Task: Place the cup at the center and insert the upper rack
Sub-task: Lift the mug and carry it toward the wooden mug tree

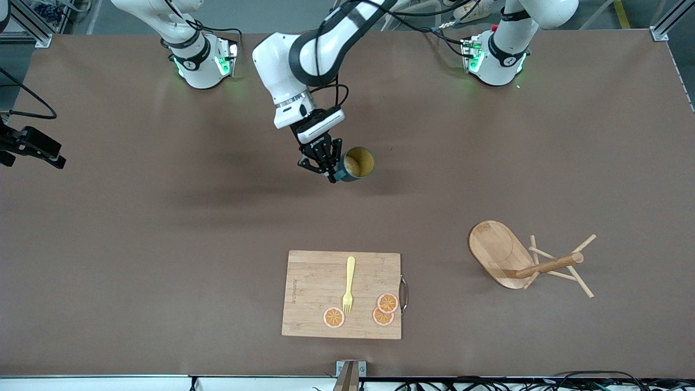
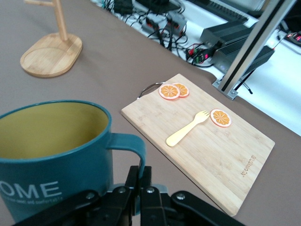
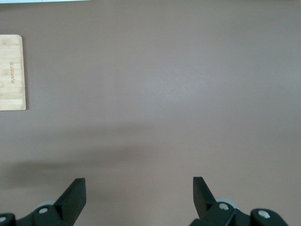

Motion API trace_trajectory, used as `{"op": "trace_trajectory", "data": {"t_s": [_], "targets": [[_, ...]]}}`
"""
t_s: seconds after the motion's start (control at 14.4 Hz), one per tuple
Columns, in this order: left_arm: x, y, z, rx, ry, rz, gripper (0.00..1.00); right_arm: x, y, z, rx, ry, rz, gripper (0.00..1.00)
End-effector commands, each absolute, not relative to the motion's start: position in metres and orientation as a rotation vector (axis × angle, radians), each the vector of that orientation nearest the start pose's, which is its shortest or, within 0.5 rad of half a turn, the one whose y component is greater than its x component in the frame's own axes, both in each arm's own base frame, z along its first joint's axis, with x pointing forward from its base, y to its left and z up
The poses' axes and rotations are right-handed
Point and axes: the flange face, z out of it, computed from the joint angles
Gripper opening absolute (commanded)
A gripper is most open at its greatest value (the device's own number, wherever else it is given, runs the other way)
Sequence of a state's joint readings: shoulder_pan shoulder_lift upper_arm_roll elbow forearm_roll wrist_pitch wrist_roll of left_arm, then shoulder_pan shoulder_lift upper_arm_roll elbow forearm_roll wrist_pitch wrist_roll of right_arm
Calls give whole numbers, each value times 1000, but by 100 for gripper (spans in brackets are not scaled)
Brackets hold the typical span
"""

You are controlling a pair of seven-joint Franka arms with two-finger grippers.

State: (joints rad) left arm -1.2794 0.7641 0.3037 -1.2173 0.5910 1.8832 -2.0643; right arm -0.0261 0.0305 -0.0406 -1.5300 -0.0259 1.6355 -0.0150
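Note:
The dark teal cup (image 1: 358, 163) with a mustard-yellow inside hangs from my left gripper (image 1: 331, 172), which is shut on its side handle over the middle of the table. In the left wrist view the fingers (image 2: 141, 176) pinch the handle of the cup (image 2: 51, 155). The wooden upper rack (image 1: 497, 252) stands upright on its base toward the left arm's end, with its post (image 1: 548, 266) and pegs up off the table. It also shows in the left wrist view (image 2: 51, 54). My right gripper (image 3: 138, 188) is open and empty over bare table, at the right arm's end (image 1: 32, 147).
A bamboo cutting board (image 1: 342, 293) lies nearer the front camera than the cup, with a yellow fork (image 1: 348, 285) and three orange slices (image 1: 386, 303) on it. Its corner shows in the right wrist view (image 3: 11, 73). Cables and boxes (image 2: 225, 42) lie off the table's front edge.

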Motion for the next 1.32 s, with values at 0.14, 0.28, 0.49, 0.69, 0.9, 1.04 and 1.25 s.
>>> {"op": "trace_trajectory", "data": {"t_s": [0.14,0.28,0.49,0.69,0.9,1.04,1.25], "targets": [[445,-578,431,-2681,-1265,-875,0,563,-41,636,-3184,64,-129,100],[463,-553,458,-2703,-1351,-769,0,563,-41,636,-3184,64,-129,100],[487,-516,481,-2711,-1447,-643,0,564,-39,636,-3182,59,-131,100],[505,-486,502,-2751,-1538,-474,0,564,-39,636,-3174,67,-132,100],[527,-455,518,-2789,-1618,-311,0,564,-39,636,-3174,64,-132,100],[540,-429,527,-2829,-1624,-207,0,564,-38,636,-3173,67,-134,100],[564,-388,540,-2885,-1683,-35,0,565,-39,636,-3167,69,-137,100]]}}
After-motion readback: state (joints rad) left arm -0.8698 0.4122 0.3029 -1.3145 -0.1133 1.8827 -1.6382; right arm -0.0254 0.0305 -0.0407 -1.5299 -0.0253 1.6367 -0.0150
